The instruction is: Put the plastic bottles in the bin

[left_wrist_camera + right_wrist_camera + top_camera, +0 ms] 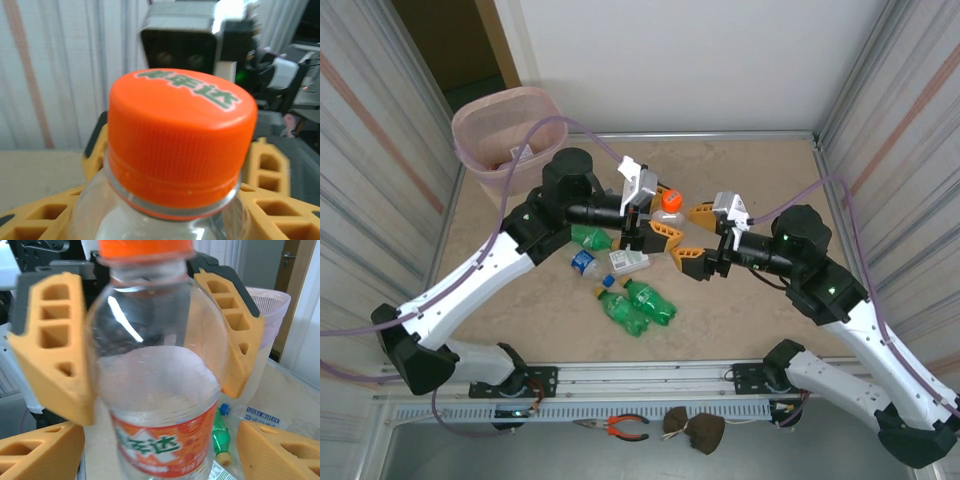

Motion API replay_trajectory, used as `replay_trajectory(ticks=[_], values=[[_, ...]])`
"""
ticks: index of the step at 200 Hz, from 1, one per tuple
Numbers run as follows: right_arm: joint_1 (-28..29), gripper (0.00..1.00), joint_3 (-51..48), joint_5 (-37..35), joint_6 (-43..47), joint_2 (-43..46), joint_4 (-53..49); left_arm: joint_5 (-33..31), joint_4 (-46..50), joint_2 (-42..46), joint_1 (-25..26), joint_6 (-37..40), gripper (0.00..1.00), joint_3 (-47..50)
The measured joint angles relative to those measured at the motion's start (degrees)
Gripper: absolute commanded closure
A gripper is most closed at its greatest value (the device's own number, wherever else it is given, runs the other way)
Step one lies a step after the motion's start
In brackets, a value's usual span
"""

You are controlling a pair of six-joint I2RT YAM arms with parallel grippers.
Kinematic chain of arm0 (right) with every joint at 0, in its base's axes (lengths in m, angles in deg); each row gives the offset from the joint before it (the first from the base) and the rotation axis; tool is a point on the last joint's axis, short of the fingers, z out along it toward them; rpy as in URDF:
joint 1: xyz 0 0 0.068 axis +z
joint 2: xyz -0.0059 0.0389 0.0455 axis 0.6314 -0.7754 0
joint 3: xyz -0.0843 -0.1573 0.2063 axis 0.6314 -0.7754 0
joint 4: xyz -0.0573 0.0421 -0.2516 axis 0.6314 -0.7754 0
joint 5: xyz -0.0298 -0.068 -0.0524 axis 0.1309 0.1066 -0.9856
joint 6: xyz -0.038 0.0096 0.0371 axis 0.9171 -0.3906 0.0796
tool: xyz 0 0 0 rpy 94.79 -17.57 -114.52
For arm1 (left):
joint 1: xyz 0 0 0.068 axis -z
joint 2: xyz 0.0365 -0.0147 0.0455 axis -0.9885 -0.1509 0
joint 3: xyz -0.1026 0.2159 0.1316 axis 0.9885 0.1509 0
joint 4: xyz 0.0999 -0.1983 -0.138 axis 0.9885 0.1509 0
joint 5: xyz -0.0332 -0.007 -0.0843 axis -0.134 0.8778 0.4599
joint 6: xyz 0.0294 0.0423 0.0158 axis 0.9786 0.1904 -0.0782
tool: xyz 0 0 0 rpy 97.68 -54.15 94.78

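From above: the left gripper (658, 222) is clamped on an orange-capped bottle (668, 207) over the middle of the table (760, 180). Facing it, the right gripper (692, 238) has its jaws spread wide, one finger on each side of the bottle, gripping nothing. The bin (480, 150), pink liner over its rim, stands in the far left corner, well apart from that bottle. On the table near the grippers lie three green soda bottles (625, 312), a blue-labelled water bottle (585, 262) and a white-labelled bottle (628, 262).

Left wrist: the orange cap (180, 140) sits right up close, green characters on top, clear neck below, yellow fingers (272, 170) on both sides.

Right wrist: the bottle's orange label (160, 445) faces us. The left gripper's fingers (55, 350) press its shoulders from both sides. The right gripper's own fingertips (40, 452) sit low and apart from it. The bin (272, 305) stands behind at right.
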Motion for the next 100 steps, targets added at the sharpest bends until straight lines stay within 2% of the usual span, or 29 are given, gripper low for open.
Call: replay_trajectory(ticks=[42, 100], values=[[0.00, 0.21, 0.00, -1.60, 0.02, 1.75, -1.14, -8.61, 6.91, 0.35, -1.92, 2.49, 0.52, -2.40], [0.00, 0.21, 0.00, -2.23, 0.04, 1.86, -1.70, -15.74, 16.74, 0.79, -13.92, 3.23, 0.52, -9.42]])
